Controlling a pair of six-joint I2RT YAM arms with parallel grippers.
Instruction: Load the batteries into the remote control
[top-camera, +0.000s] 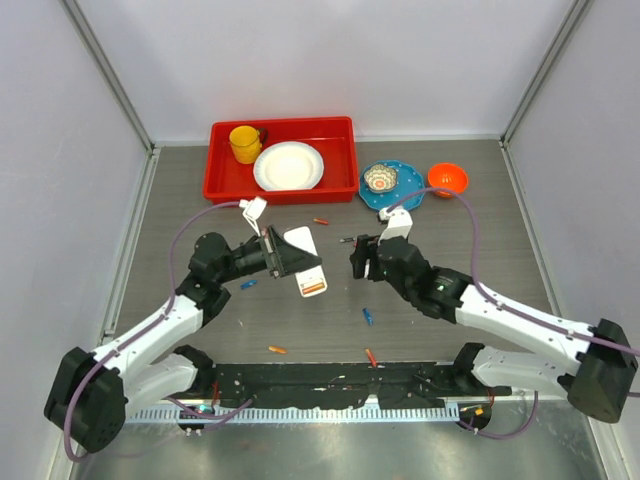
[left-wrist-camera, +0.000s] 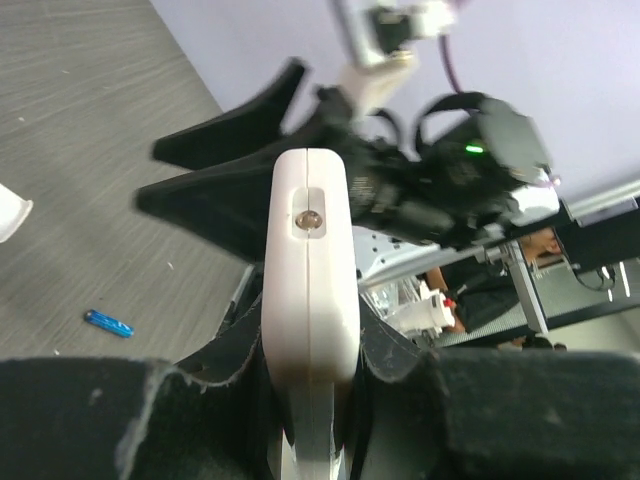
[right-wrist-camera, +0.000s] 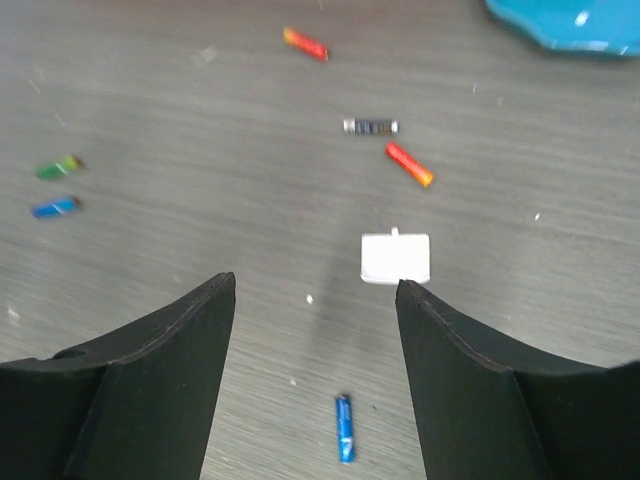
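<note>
Overhead, the left gripper is clamped on the remote control, mid-table, batteries scattered around. Left wrist: it sits edge-on, stiff, light, probably slick. Right wrist: the right gripper gapes empty above a blue battery, tiny and likely to roll; pinch across its middle.

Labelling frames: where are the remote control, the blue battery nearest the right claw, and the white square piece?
remote control (left-wrist-camera: 310, 320): left wrist view, white edge.
blue battery (right-wrist-camera: 344, 428): right wrist view, mid-body.
white square piece (right-wrist-camera: 395, 258): right wrist view, centre.
</note>
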